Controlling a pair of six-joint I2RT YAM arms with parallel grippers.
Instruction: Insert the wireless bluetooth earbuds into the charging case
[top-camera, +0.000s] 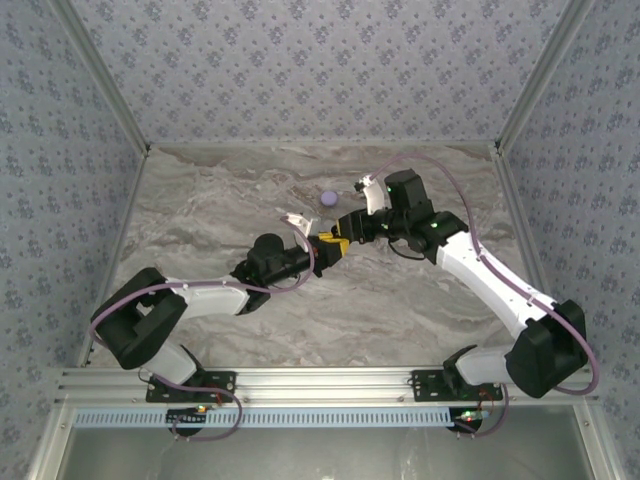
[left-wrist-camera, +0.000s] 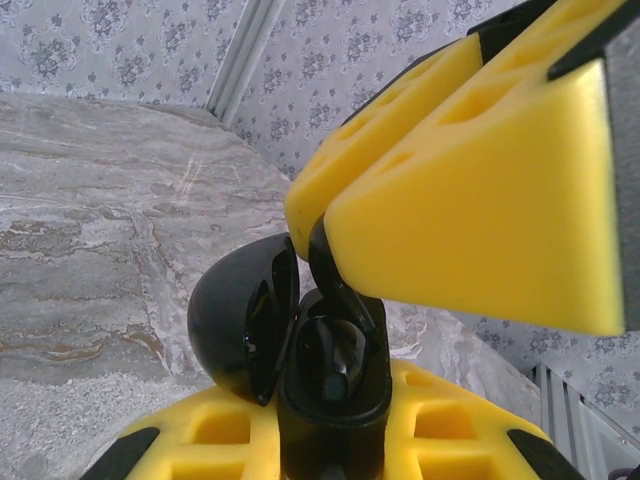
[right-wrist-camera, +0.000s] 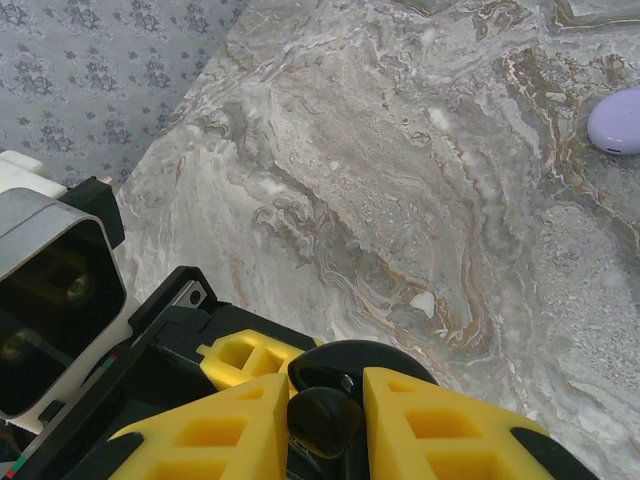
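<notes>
Both arms are seen meeting over the middle of the grey marble-patterned worktop (top-camera: 200, 220), end effectors tip to tip.

Left end effector (left-wrist-camera: 335, 438): yellow pads closed on the base of a glossy black charging case (left-wrist-camera: 335, 400). The case is held off the worktop with its lid swung open toward 9 o'clock in the left wrist view.

Right end effector (right-wrist-camera: 322, 425): a narrow gap between the pads, pinched on a small black bud-shaped wireless earbud (right-wrist-camera: 320, 418). The earbud is held at the mouth of the open case, touching or just above the well. How deep it sits cannot be told. A dark glossy shape is seen inside the well, and whether it is a second bud cannot be told.

The approach is crowded. The right pads come in from 1 o'clock in the left wrist view and reach only the upper edge of the case opening, and the open lid stands just beside them. In the right wrist view the grey camera housing (right-wrist-camera: 50, 290) on the left wrist is seen at 9 o'clock, near the right pads.

A pale lavender rounded pebble-shaped object (top-camera: 329, 198) is lying on the worktop at 12 o'clock from the meeting point, apart from both end effectors. Purple cables (top-camera: 470, 215) are looped along the arms. Patterned wall panels (top-camera: 300, 60) enclose the worktop.
</notes>
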